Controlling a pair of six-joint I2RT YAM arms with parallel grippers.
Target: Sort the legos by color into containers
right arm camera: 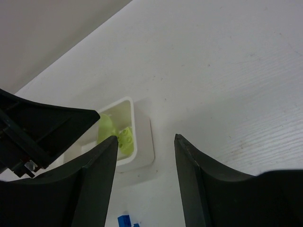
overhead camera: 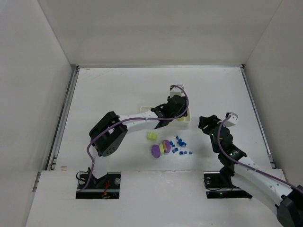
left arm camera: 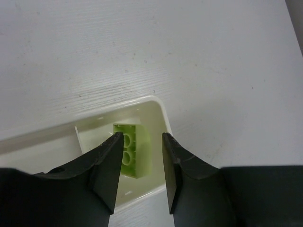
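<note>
The white tray (overhead camera: 187,119) lies mid-table, mostly hidden under my left arm. My left gripper (overhead camera: 183,113) hangs over its right end compartment (left arm camera: 160,107). Its jaws stand a little apart (left arm camera: 142,137), and a yellow-green block (left arm camera: 135,153) lies below them in the compartment, clear of the right finger. From the right wrist view, yellow-green blocks (right arm camera: 120,137) show in that same compartment (right arm camera: 142,144). My right gripper (overhead camera: 206,124) is open and empty (right arm camera: 145,138) above the table right of the tray. Loose legos lie nearer: a yellow-green block (overhead camera: 151,136), purple pieces (overhead camera: 155,151) and several blue bricks (overhead camera: 180,142).
White walls enclose the table on three sides, with metal rails (overhead camera: 64,113) along the left and right edges. A blue brick (right arm camera: 124,221) shows at the bottom of the right wrist view. The left arm's dark gripper body (right arm camera: 38,127) fills that view's left side.
</note>
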